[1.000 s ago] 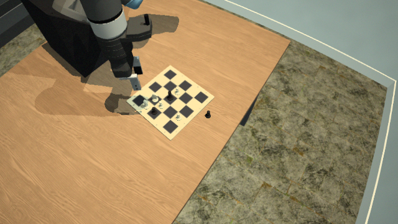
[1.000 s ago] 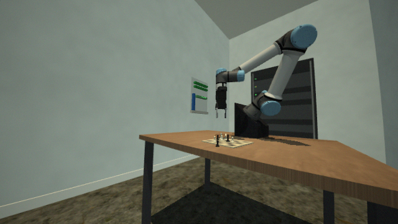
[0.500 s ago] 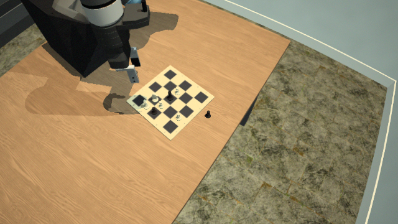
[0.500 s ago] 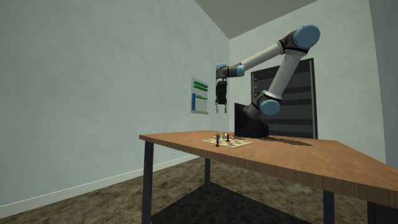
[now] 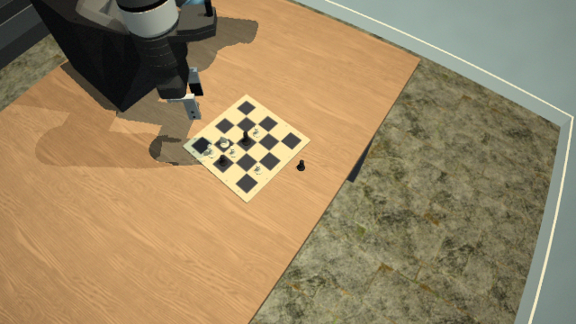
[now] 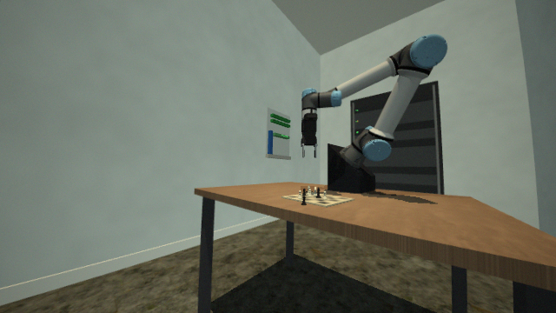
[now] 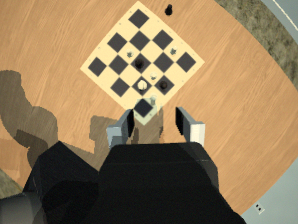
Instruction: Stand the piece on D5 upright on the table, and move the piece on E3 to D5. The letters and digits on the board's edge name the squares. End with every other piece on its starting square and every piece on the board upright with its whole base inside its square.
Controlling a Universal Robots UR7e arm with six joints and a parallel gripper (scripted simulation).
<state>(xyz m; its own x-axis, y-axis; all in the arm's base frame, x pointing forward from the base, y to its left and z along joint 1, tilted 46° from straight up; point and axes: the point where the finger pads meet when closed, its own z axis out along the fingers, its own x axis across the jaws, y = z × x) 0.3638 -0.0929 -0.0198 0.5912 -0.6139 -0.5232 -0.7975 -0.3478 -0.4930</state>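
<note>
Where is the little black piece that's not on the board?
In the top view, the black piece stands upright on the table, just off the board's right edge.

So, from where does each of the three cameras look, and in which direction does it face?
Top: high above the table, looking down at the board; the arm's wrist and open gripper show at upper left.
Exterior: low, beside the table, looking across it at the whole arm and far wall.
Wrist: on the arm, facing straight down; both fingers frame the board's near corner.
All three share the board and the black piece standing off it.
</note>
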